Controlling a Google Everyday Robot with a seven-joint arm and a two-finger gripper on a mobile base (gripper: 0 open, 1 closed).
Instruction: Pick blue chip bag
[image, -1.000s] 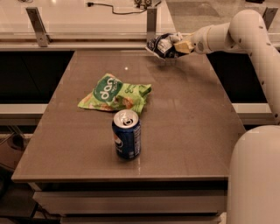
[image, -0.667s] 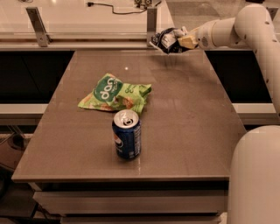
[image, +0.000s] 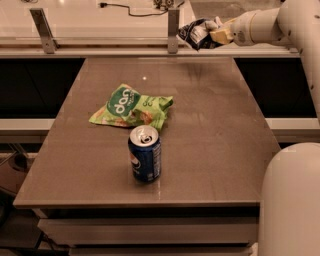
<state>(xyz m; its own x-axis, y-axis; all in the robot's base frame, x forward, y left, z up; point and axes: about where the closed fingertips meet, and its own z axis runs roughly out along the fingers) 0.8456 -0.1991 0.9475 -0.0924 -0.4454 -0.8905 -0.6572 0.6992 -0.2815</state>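
- Listing for you, largest first: tabletop (image: 215, 130), brown, flat and glossy. It carries two things that are not your target. The target itself is not resting on it.
- Arm (image: 260, 25), white, reaching in from the upper right, over the far edge of the tabletop.
- Green chip bag (image: 131, 107), bright, flattened, lying left of centre on the tabletop. Leave it alone.
- Soda can (image: 145, 160), blue, upright, opened top, just in front of the green chip bag and well apart from your target. Not yours either.
- Blue chip bag (image: 196, 33), dark navy foil with pale patches, crumpled.
  - Position: it hangs in the air above the far edge of the tabletop, just right of an upright metal post (image: 173, 30), and touches no surface.
  - Handling, as a judgement: expect it to be very light, soft and shapeless, with a slick foil skin and brittle contents.
  - It will likely sag and swing from wherever you hold it.
  - Take it by a bunched fold or a crimped end seam, where the foil doubles up and gives purchase, not across the puffed middle.
  - Squeeze enough that the foil cannot slide, but no harder.
- Pincer (image: 219, 35), yellowish tips at the end of the arm, closed on the right-hand end of the blue chip bag. The rest of the bag juts out to the left, unsupported.
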